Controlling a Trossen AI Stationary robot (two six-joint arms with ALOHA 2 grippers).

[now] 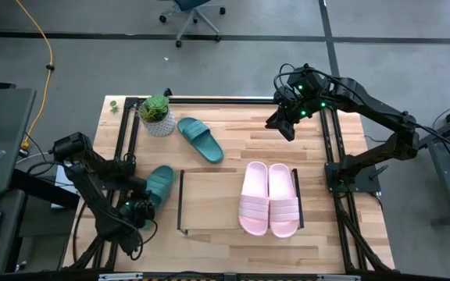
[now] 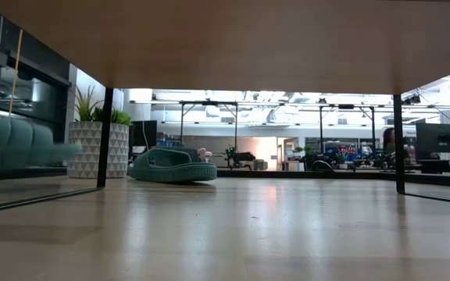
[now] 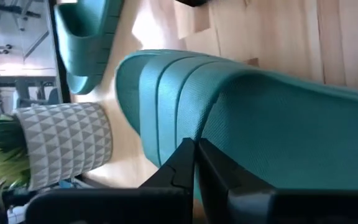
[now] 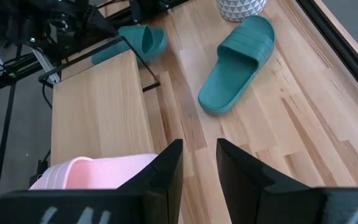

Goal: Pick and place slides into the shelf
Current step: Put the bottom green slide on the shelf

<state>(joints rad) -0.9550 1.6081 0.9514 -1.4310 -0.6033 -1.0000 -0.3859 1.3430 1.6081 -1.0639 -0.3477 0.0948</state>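
Observation:
One teal slide (image 1: 161, 186) lies left of the shelf (image 1: 209, 199), and my left gripper (image 1: 139, 208) is shut on its near end; it fills the left wrist view (image 3: 260, 118) and shows at the low view's left edge (image 2: 14, 144). The other teal slide (image 1: 200, 139) rests sole-down on the table beyond the shelf (image 4: 238, 62). Both pink slides (image 1: 269, 199) sit side by side on the right part of the shelf's wood top (image 4: 98, 112). My right gripper (image 1: 285, 125) hangs open above the table's far right, touching nothing (image 4: 199, 168). My left gripper pinches an edge of the teal slide (image 3: 196, 177) between its two fingers, with only a thin teal sliver showing between them. It comes slanting down from the table's near left, with the ribbed strap (image 3: 166, 106) farther off. Whether the slide is clear of the table I cannot tell.
A patterned pot with a green plant (image 1: 156, 115) stands at the far left, close to the free teal slide. Black frame rails (image 1: 330, 148) edge the table. The shelf's left part (image 1: 205, 199) is bare wood; its thin black posts (image 2: 104, 136) show in the low view.

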